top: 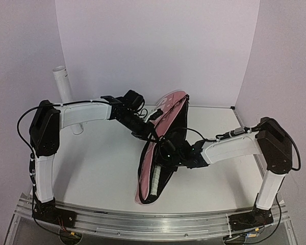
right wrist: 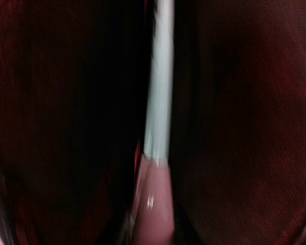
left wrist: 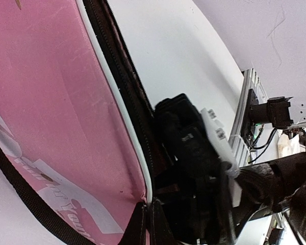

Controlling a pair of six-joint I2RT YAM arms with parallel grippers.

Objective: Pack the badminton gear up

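The long pink bag (top: 168,109) stands on its edge in the middle of the table, its black zipper mouth held apart. My left gripper (top: 145,133) is shut on the bag's white-piped rim (left wrist: 143,168), its black fingers (left wrist: 166,224) pinching it. My right gripper (top: 167,153) reaches into the bag's mouth. The right wrist view is dark and blurred. It shows a pale slim shaft (right wrist: 160,76) above a pinkish tapered piece (right wrist: 154,204), which looks like part of a racket. The right jaws show as dark, blurred tips at the bottom edge. A white, ribbed grip-like piece shows in the near end of the bag's mouth.
A tall white tube (top: 62,84) stands at the back left, behind the left arm. The right arm's black wrist (left wrist: 188,148) fills part of the bag's opening. White walls close the table at the back and sides, and a metal rail (top: 153,222) runs along the near edge.
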